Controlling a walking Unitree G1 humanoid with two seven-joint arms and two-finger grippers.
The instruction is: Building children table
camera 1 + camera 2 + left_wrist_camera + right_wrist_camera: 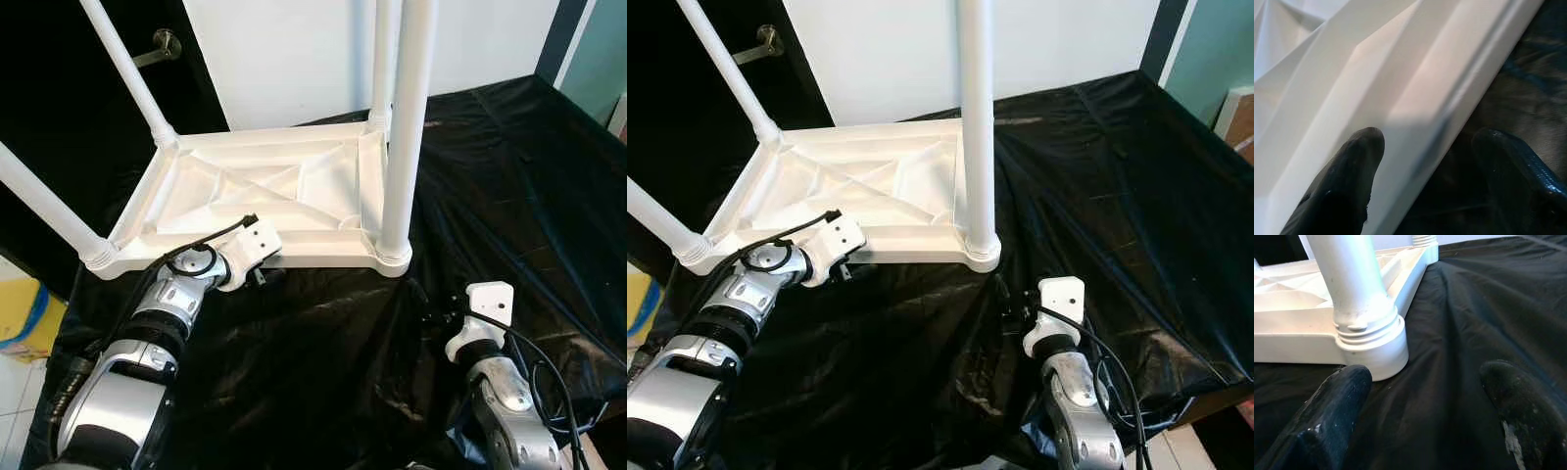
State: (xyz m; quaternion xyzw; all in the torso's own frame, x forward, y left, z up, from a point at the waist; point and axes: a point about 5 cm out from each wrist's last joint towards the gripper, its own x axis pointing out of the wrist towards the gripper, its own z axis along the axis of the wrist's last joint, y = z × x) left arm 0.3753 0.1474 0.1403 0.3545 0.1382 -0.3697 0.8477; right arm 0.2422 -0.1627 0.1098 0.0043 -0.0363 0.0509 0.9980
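text: none readable | labels: none | brands: none | numbers: none | signs: none | all four views checked

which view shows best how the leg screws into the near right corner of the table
The right wrist view: the leg's threaded collar sits close and sharp in the corner socket of the upturned table. Both eye views show that joint from above, small. The left wrist view shows the table's front rim between the left pincer's open fingers.

silver arms w/ black joint rings, white wrist blocks, black cables, black fingers (1337, 416)
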